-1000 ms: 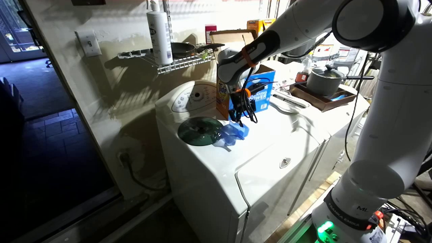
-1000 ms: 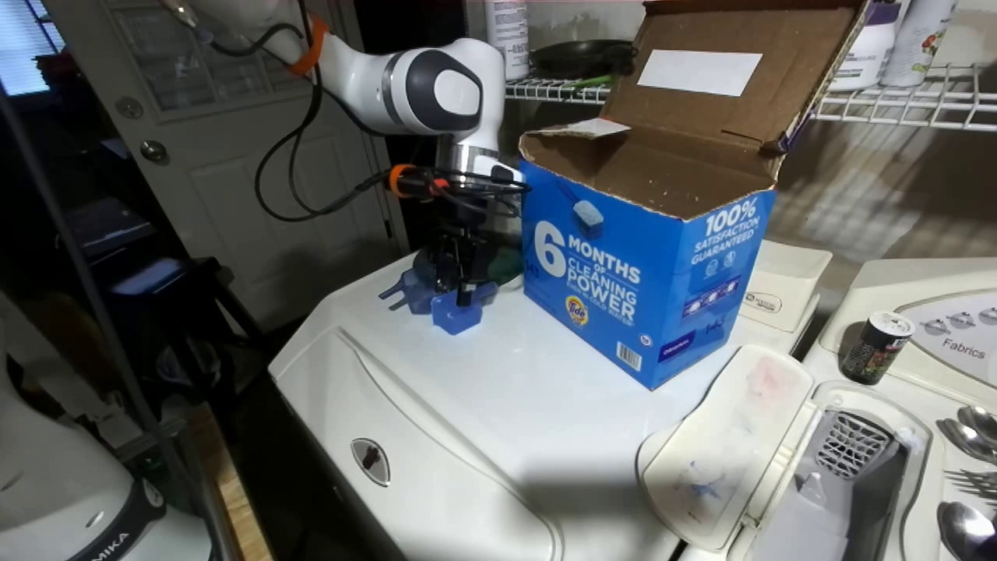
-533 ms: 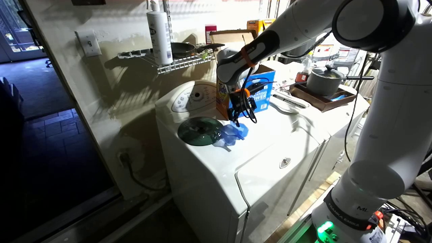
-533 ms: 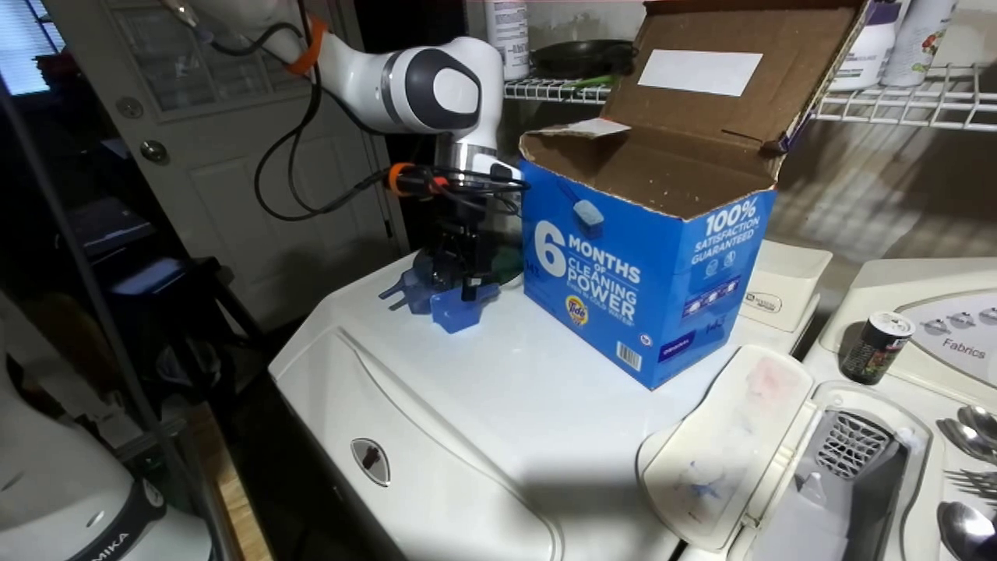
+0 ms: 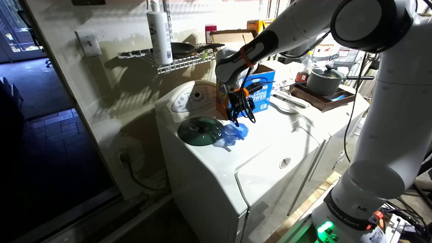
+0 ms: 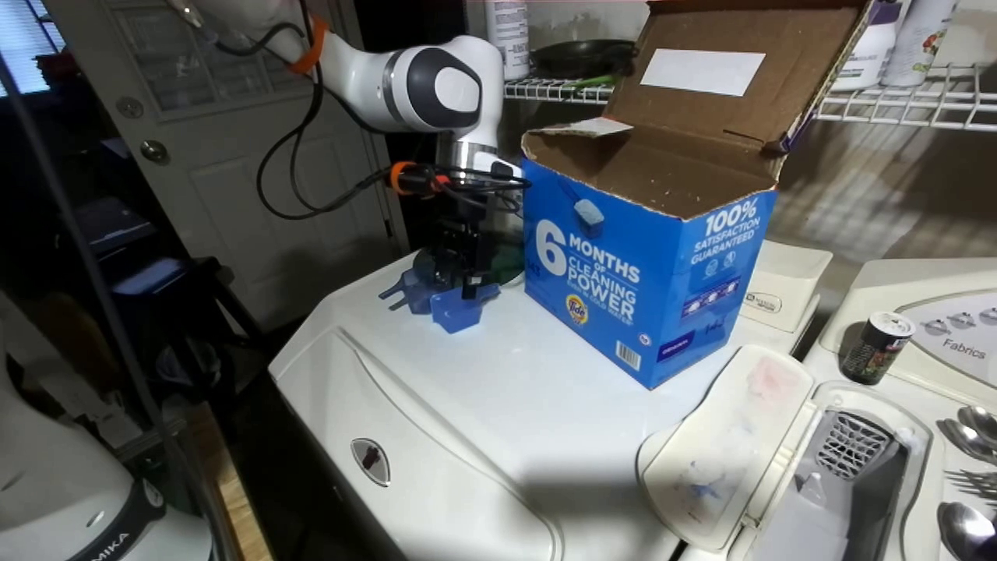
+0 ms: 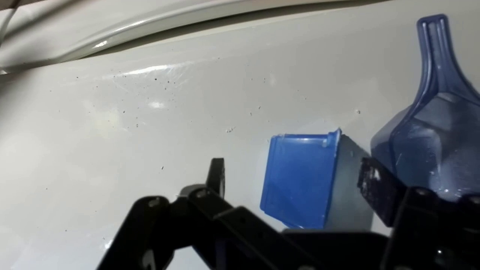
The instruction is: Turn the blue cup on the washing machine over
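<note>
Wrist view: blue cup [image 7: 300, 180] on washing machine [image 7: 150, 131], gripper [image 7: 293, 175] with jaws spread wide, one either side; contact unclear. Translucent blue scoop [image 7: 435, 150] just beside cup, one jaw partly overlapping it in view. In both exterior views: dark green disc [image 5: 195, 130] close by scoop, large cardboard box [image 6: 615, 304] near cup.

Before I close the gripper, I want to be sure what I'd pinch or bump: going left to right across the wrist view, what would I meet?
One black gripper finger → the blue cup → the translucent blue scoop.
</note>
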